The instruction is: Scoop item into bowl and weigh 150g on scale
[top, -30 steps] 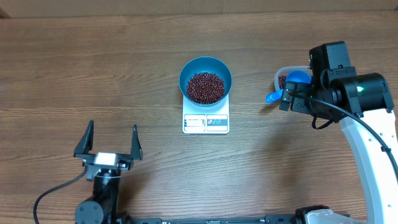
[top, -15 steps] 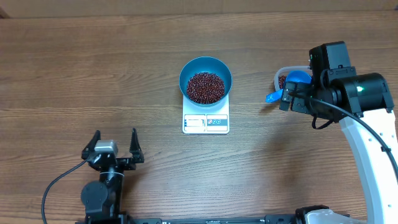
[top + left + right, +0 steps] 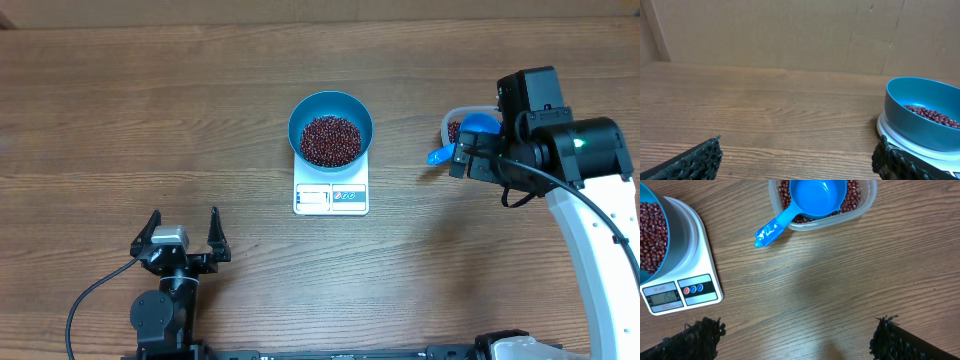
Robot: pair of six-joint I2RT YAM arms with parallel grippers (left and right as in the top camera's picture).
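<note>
Dark red-brown beans (image 3: 331, 140) sit in the round teal bowl (image 3: 330, 103) on the white square scale (image 3: 331, 198) mid-worktop for weighing, and with the blue plastic scoop (image 3: 812, 197) resting in its clear tub (image 3: 867, 200), the left gripper (image 3: 184, 218) and right gripper (image 3: 795, 330) gape wide, empty.

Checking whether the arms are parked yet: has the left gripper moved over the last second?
Yes. In the overhead view the left gripper has pulled back toward the bottom of the picture, away from the scale. Its jaws stand open.
</note>
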